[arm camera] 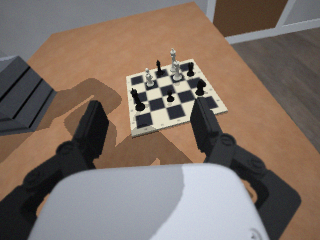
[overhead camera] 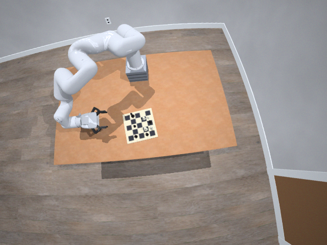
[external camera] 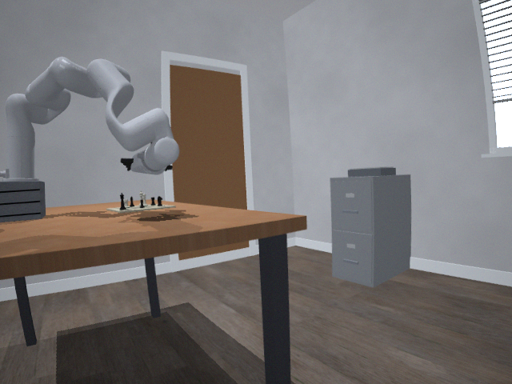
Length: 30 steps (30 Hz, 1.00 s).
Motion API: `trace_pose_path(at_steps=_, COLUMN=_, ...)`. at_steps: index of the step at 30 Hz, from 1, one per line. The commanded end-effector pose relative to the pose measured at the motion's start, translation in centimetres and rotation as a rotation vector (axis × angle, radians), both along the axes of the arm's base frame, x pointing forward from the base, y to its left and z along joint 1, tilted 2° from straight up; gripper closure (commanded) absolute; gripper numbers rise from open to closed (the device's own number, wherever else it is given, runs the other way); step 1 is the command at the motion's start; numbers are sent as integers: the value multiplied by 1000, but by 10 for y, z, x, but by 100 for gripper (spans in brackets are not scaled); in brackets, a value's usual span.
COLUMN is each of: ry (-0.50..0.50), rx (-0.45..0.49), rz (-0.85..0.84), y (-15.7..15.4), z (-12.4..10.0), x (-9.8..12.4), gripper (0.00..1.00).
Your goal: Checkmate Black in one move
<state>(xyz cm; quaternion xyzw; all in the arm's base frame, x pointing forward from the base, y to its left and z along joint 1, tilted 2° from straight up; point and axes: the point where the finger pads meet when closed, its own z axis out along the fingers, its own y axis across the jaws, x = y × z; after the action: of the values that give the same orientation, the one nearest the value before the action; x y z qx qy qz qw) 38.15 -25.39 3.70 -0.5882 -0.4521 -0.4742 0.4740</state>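
Observation:
A small cream and dark chessboard (overhead camera: 140,125) lies on the orange table top; it also shows in the wrist view (arm camera: 172,96) and in the side view (external camera: 140,206). Several black pieces stand on it, among them a tall one (arm camera: 136,99) at the near left and one (arm camera: 200,87) at the right. Four white pieces (arm camera: 175,65) stand toward the far side. My gripper (overhead camera: 101,120) hovers above the table to the left of the board, apart from it. Its fingers are wide open with nothing between them.
The arm's grey base block (overhead camera: 136,71) stands on the table behind the board. The table's front edge (overhead camera: 145,158) is near the board. A grey filing cabinet (external camera: 370,227) and a brown door (external camera: 205,136) stand in the room.

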Motion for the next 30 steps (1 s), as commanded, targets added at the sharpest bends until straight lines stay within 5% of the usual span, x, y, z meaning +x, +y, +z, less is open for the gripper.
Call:
trace_pose_path(at_steps=1, ry=-1, rx=-5, rz=-3, y=-1, z=25, x=-1, gripper=0)
trace_pose_path(at_steps=12, ry=2, rx=-45, rz=21, y=7, z=20, x=4, gripper=0)
trace_pose_path(at_steps=19, ry=-19, rx=-327, rz=200, y=54, z=-6, x=23, gripper=0)
trace_pose_path(at_steps=30, ry=-95, rx=-557, rz=377, y=84, z=-20, x=31, gripper=0)
